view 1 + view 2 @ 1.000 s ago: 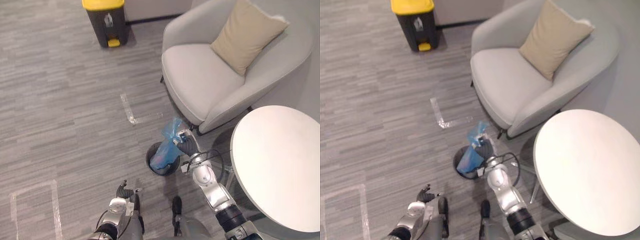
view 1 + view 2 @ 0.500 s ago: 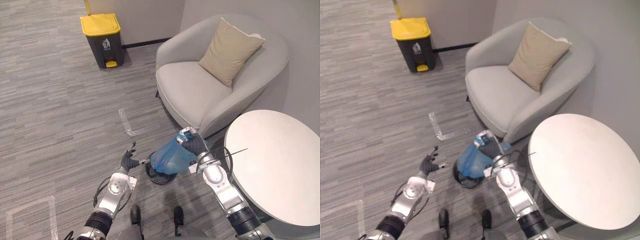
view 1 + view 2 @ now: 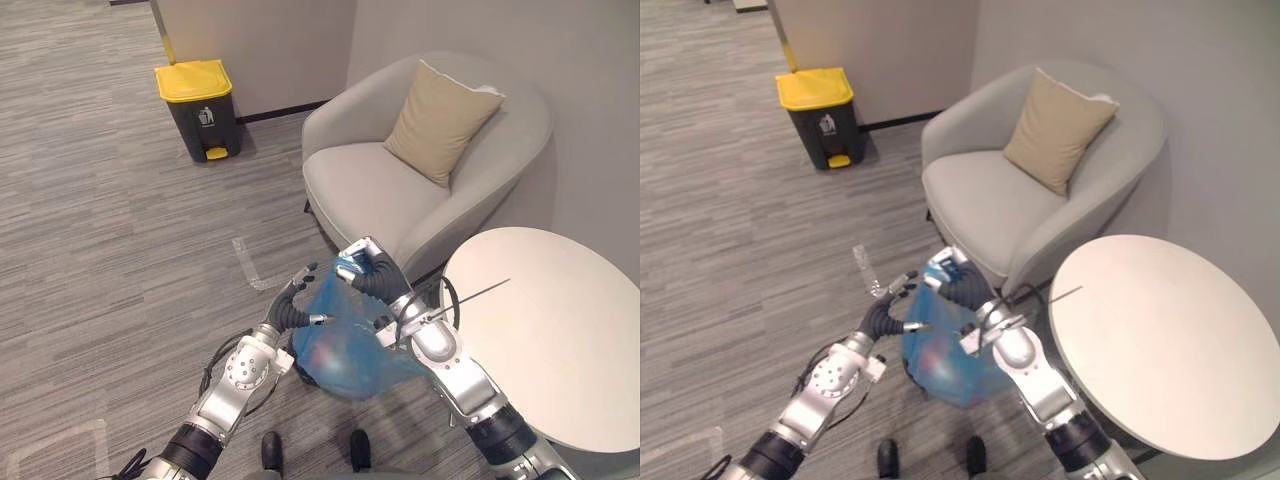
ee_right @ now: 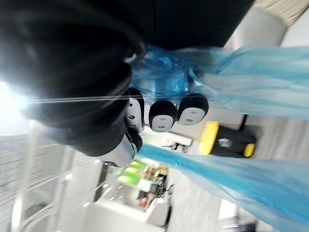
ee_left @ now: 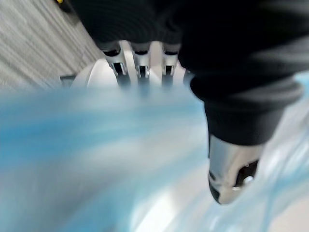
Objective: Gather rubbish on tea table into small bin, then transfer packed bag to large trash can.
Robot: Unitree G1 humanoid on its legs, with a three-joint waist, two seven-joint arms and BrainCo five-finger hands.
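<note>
Left eye view is giving the clearest read. The right hand is clamping the bunched neck of the blue bag. The bag is hanging full between the two arms, near the front of the armchair and beside the tea table. Right wrist view is backing that up, with the fingers curling tight round the gathered plastic. The left hand is resting against the bag's side with its fingers spread and relaxed, not pinching anything. In the left wrist view those fingers are pointing straight out over the blue film.

So I'm reading this as the carry step. The bag is packed and looks clear of the floor, and the large trash can is sitting well apart by the wall with its yellow lid down.

My take on doing it well:
- **Right hand:** it should be doing all the holding, gripping right at the gathered neck. Thin film like that is probably going to slip if only a few folds are caught.
- **Left hand:** it's best used as a flat steadying palm against the belly of the bag. No poking with fingertips, since that plastic looks tear-prone.
- **Small bin:** I can't make it out, and it's likely hidden behind the bag, so I'd be turning carefully.
- **Lid:** it's going to need opening too, so one hand has to be freeing up at the can.
</note>
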